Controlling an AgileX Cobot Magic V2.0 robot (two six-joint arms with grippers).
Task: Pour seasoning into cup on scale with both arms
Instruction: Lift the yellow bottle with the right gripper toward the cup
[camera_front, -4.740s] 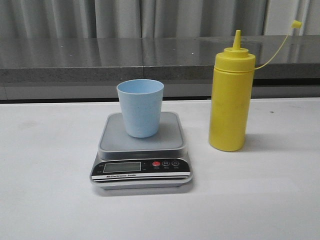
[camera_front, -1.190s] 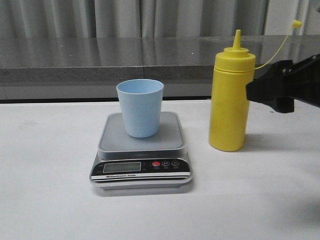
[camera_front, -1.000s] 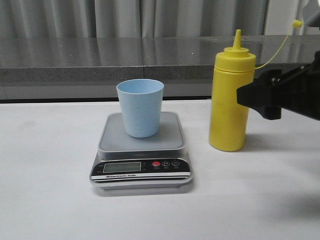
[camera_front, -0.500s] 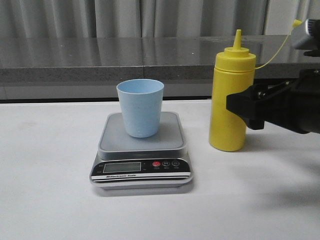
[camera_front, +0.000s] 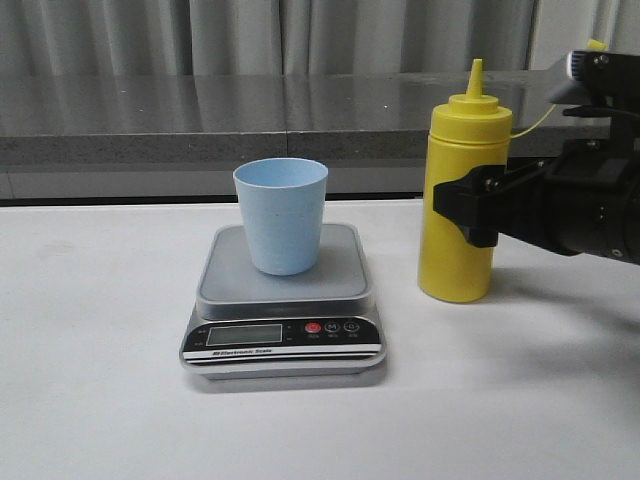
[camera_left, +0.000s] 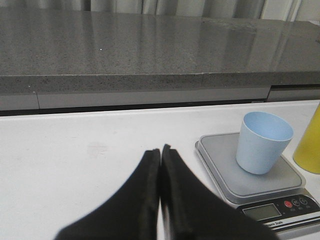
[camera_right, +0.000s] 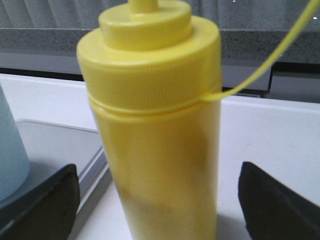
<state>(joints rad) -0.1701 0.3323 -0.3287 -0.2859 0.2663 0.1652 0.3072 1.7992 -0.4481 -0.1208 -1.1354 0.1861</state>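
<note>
**Right fingers spread around the bottle; cup waiting on the scale**

One seasoning bottle (camera_front: 460, 205), one cup (camera_front: 281, 215) and one scale (camera_front: 284, 305) are in the front view, all on the white table (camera_front: 100, 380). The yellow bottle stands upright at the right of centre, its pointed nozzle up and its thin tether arcing to a small cap at the upper right edge of the frame. The light blue cup stands upright on the grey platform of the scale, at centre frame, mouth open upward; the scale's display and red button face the camera in the lower middle. Bottle and scale stand near each other but apart.

My right gripper (camera_front: 478, 205) enters from the right edge, its black finger crossing in front of the bottle's mid-body. In the right wrist view the bottle (camera_right: 155, 125) fills the centre, and my two fingers (camera_right: 42, 205) sit wide apart at the lower corners, one on each side of it; whether either touches the plastic I cannot tell. The cup's wall shows at the left edge of that view.

My left gripper (camera_left: 160, 155) shows only in the left wrist view: its two dark fingers pressed together, holding nothing, above bare table, with cup (camera_left: 263, 142) and scale (camera_left: 235, 172) at the lower right of the frame.
</note>
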